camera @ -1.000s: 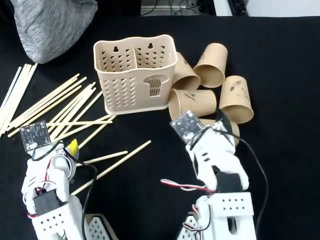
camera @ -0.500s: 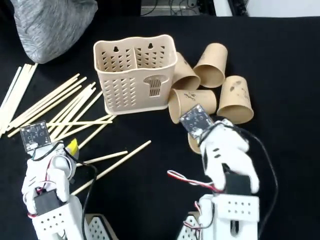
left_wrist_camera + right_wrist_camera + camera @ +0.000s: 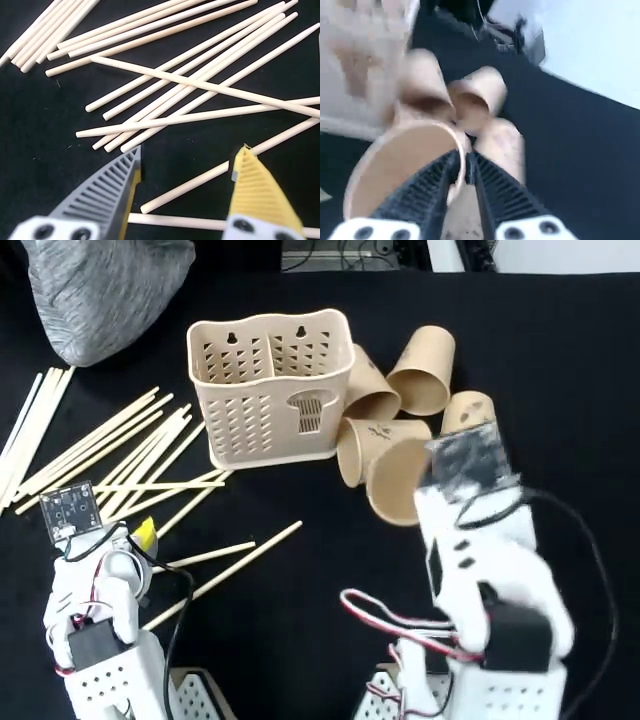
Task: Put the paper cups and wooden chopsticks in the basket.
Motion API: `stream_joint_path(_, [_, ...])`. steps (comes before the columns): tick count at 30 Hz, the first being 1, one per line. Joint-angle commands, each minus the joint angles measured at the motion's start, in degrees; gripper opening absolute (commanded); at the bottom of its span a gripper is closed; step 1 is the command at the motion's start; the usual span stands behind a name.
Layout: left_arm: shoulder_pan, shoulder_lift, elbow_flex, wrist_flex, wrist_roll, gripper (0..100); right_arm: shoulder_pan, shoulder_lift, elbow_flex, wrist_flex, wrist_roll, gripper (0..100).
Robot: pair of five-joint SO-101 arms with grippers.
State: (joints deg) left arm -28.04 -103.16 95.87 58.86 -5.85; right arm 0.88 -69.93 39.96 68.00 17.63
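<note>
The right jaws have just lifted a paper cup (image 3: 395, 480) off the surface, pinched shut on its rim. It looks bound for the basket (image 3: 270, 390) beyond them. The left jaws hang wide open, chopsticks (image 3: 200, 85) just ahead.

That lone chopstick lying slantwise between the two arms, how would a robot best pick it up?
Probably near the middle of the chopstick, coming straight down from above and pinching it crosswise. It is thin, lies flat on the table, and its far half is clear of the other sticks.
</note>
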Motion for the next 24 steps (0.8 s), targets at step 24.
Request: stream_joint_path(24, [-0.4, -0.3, 0.0, -0.9, -0.3, 29, -16.3, 75.7, -84.0, -3.3, -23.6, 1.1])
